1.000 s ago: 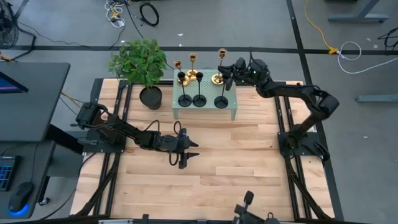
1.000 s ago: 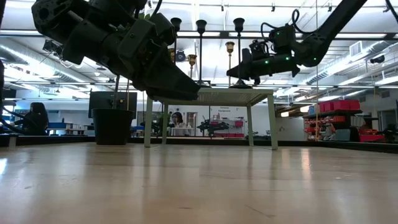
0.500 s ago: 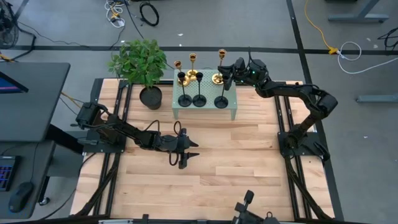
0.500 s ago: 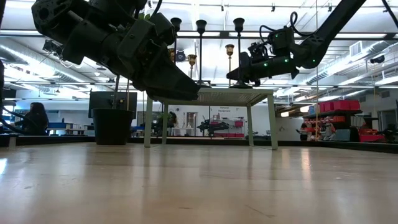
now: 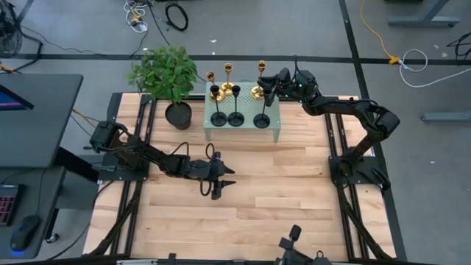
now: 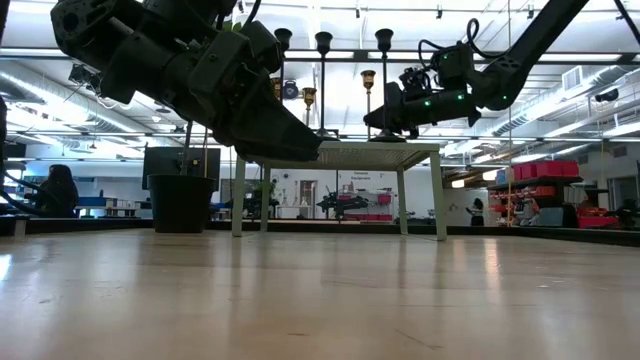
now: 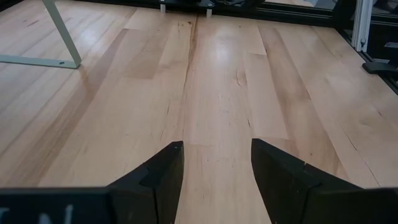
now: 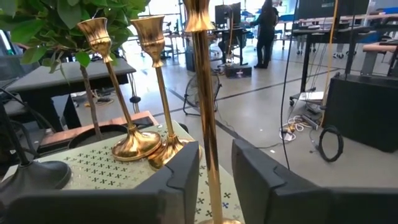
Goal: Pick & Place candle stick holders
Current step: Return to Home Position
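At the upper centre of the high view, the right tool reaches over the green shelf. Its fingers are parted round the stem of the rightmost gold holder and grip nothing. All six candle stick holders stand on the shelf. To retreat cleanly it should back straight off that stem. The left tool waits at mid-counter, half open and empty.

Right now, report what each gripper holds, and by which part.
Nothing is held. The right gripper stands open around the stem of a gold holder; the left gripper is open and empty.
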You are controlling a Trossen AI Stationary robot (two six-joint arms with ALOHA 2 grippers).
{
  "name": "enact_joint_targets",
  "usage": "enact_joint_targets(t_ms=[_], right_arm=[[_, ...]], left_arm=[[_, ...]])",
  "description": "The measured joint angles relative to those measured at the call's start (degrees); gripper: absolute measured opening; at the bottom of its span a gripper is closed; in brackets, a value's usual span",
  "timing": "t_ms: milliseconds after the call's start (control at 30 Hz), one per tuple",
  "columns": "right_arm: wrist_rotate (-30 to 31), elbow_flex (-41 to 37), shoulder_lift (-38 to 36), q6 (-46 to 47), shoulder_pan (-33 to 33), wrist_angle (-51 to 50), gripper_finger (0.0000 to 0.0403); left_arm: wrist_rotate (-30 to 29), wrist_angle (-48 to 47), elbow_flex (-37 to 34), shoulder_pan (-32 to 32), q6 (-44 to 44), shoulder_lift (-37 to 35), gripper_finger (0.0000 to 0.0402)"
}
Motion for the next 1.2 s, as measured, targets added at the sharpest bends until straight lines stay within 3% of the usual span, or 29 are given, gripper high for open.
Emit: enact_joint_targets(t_ms=[400,700,1000,1200], right_arm=[[0.0,0.0,-0.1,-0.3,0.0,-0.1,0.0142],[0.0,0.0,-4.7,-3.4,-0.2,-6.5,0.0195],[0.0,0.0,-11.2,-5.4,-0.2,-17.2,0.0215],[-0.5,0.0,-17.9,-6.7,-0.2,-28.7,0.0215]], left_arm=[[0.0,0.0,0.0,0.0,0.1,0.0,0.0188],[0.0,0.0,0.0,0.0,0.2,0.0,0.0188],[-0.2,0.2,0.0,0.0,0.7,0.0,0.0188],[-4.8,-0.2,0.0,-0.6,1.3,-0.9,0.0188]])
